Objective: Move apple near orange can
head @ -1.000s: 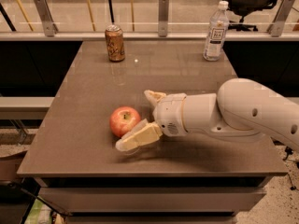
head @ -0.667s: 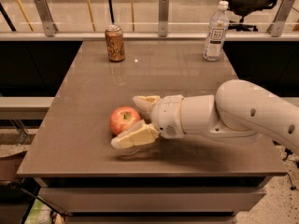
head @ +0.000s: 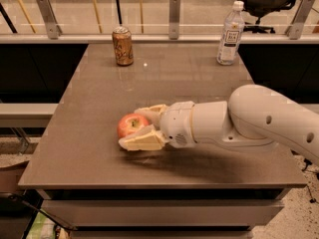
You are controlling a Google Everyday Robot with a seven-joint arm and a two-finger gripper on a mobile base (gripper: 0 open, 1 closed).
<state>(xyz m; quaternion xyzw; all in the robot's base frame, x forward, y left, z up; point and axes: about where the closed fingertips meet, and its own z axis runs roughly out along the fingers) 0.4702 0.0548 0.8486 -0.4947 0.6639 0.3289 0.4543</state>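
The red-pink apple (head: pixel 130 124) sits on the brown table (head: pixel 99 83), left of centre near the front. My gripper (head: pixel 132 127) reaches in from the right on a white arm. Its two cream fingers sit on either side of the apple, one behind it (head: pixel 149 111) and one in front (head: pixel 142 140), and both seem to touch it. The apple rests on the table. The orange can (head: pixel 122 46) stands upright at the back left of the table, well away from the apple.
A clear plastic water bottle (head: pixel 231 34) stands at the back right of the table. A glass rail with metal posts (head: pixel 174 16) runs behind the table. The table's front edge (head: pixel 159 185) is close below the gripper.
The gripper has moved left, so the apple now lies between its fingers. The fingers have narrowed onto the apple. The can and the bottle have not moved.
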